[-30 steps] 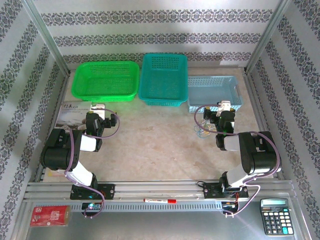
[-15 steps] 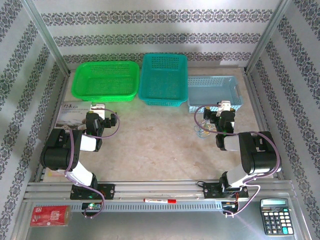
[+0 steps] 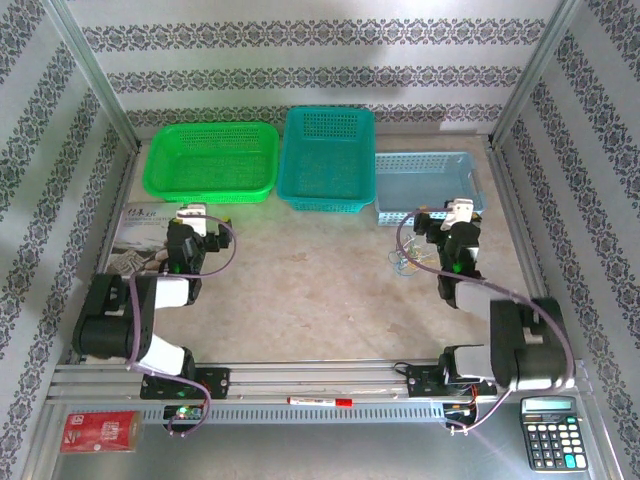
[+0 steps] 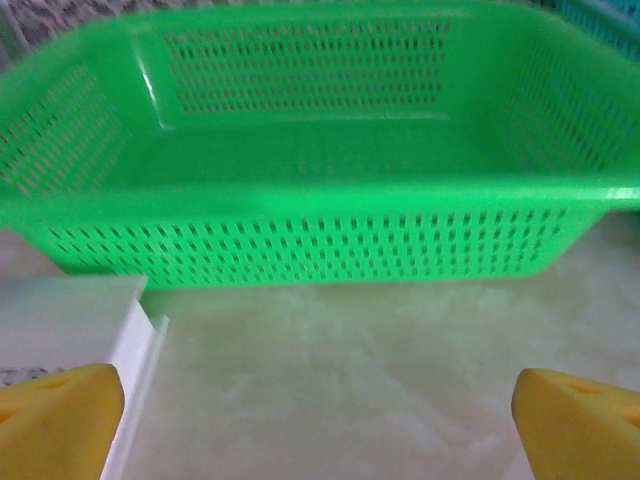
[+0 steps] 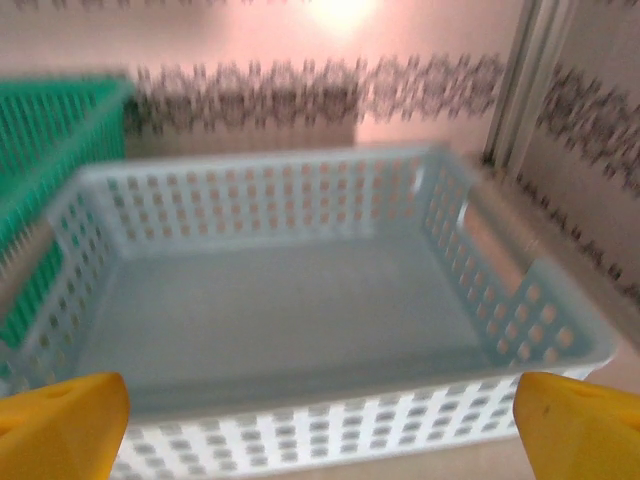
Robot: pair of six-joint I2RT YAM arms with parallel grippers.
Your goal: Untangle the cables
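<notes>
The cables (image 3: 404,263) lie as a small curly bundle of thin pale and bluish wires on the table, just left of my right arm. My right gripper (image 3: 458,211) is beyond them at the near wall of the light blue basket (image 3: 428,185). In the right wrist view the gripper (image 5: 320,430) is open, with its yellow fingertips (image 5: 60,425) wide apart and the blue basket (image 5: 250,200) ahead. My left gripper (image 3: 193,214) is over the booklet's far edge. In the left wrist view the gripper (image 4: 318,430) is open with nothing between its fingertips (image 4: 55,420), facing the green basket (image 4: 300,190).
A green basket (image 3: 212,160), a teal basket (image 3: 326,158) and the light blue one stand in a row at the back. A booklet (image 3: 145,225) lies under the left arm. On the front rail is a red-capped pen (image 3: 320,401); a calculator (image 3: 552,432) and a red packet (image 3: 98,432) lie in front of the rail.
Both grippers have risen a little. The cables have not moved.
</notes>
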